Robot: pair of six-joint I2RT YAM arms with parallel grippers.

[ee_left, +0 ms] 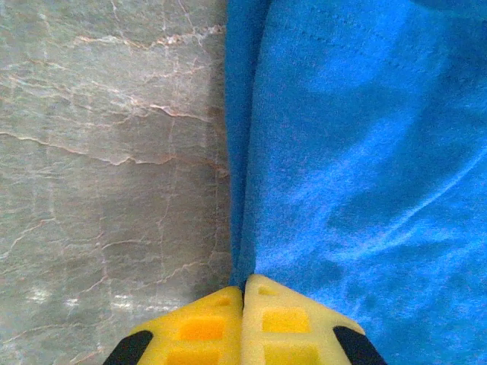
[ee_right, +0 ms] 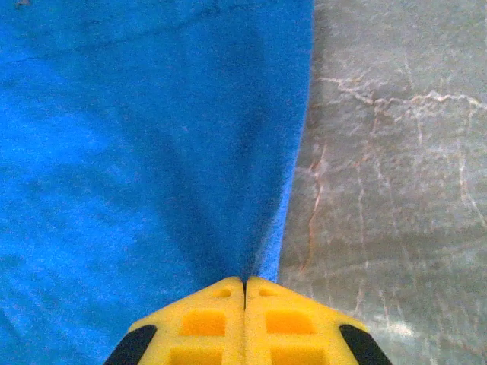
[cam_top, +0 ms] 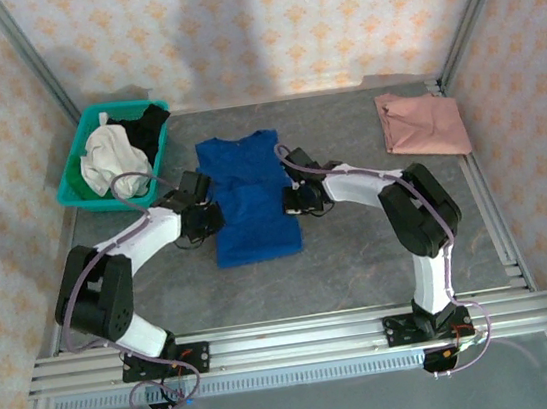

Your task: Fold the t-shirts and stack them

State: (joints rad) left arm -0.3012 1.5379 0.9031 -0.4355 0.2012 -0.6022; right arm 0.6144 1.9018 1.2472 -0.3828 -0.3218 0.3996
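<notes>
Both grippers pinch the blue t-shirt, which lies between them. The left gripper is pressed together on its left edge, with cloth ahead-right of the tips. The right gripper is likewise on the right edge, cloth ahead-left. Likely a crosswise fold: lift both sides level, together, no tugging apart. The long axis runs between the grippers, collar far, hem near. The pink t-shirt sits folded, well right of the right gripper.

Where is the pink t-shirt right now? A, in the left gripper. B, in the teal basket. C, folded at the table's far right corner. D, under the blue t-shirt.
C: the pink t-shirt lies folded at the far right corner of the table, apart from the blue t-shirt.
</notes>
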